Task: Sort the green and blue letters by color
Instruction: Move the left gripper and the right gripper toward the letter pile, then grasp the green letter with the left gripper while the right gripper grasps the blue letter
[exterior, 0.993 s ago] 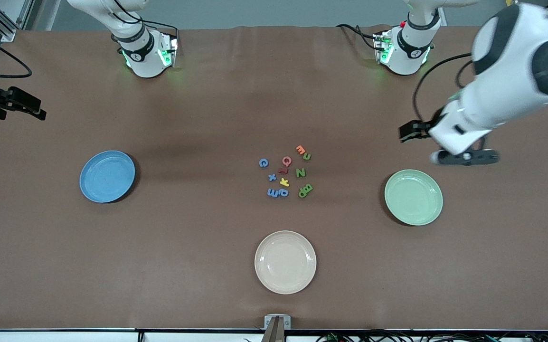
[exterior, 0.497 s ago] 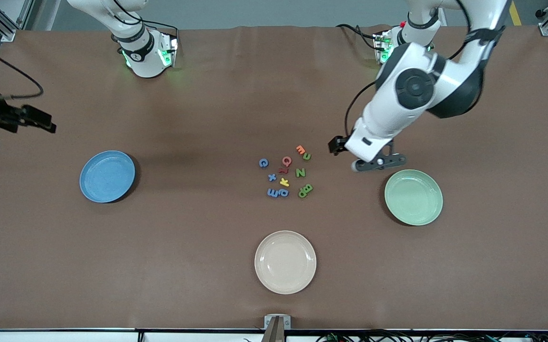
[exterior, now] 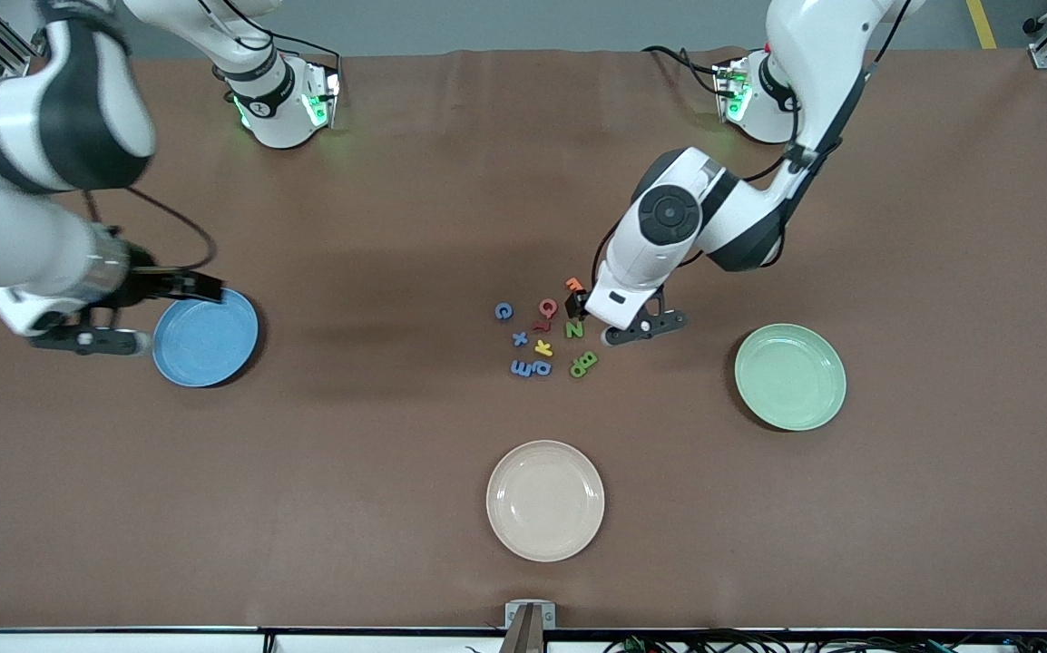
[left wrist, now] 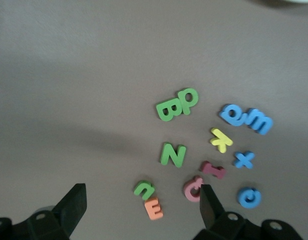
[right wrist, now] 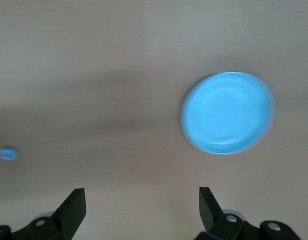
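The letters lie in one cluster at mid-table. The blue ones are a G (exterior: pixel 503 311), an x (exterior: pixel 519 338) and a touching pair (exterior: pixel 531 367). The green ones are an N (exterior: pixel 574 329), a touching B and P (exterior: pixel 583 364) and an n (left wrist: pixel 144 189) next to an orange E (left wrist: pixel 154 208). My left gripper (exterior: pixel 643 328) (left wrist: pixel 142 200) hangs open and empty over the cluster's edge toward the left arm's end. My right gripper (exterior: pixel 88 341) (right wrist: pixel 141 200) is open and empty, in the air beside the blue plate (exterior: pixel 206 337).
Red (exterior: pixel 548 307) and yellow (exterior: pixel 543 347) letters lie mixed into the cluster. A green plate (exterior: pixel 790 376) sits toward the left arm's end. A cream plate (exterior: pixel 545 500) sits nearest the front camera. The blue plate (right wrist: pixel 227 113) holds nothing.
The left arm has swept from above the green plate to the edge of the letter cluster. The right arm has come in from the table's end to the blue plate. Both grippers stayed open.
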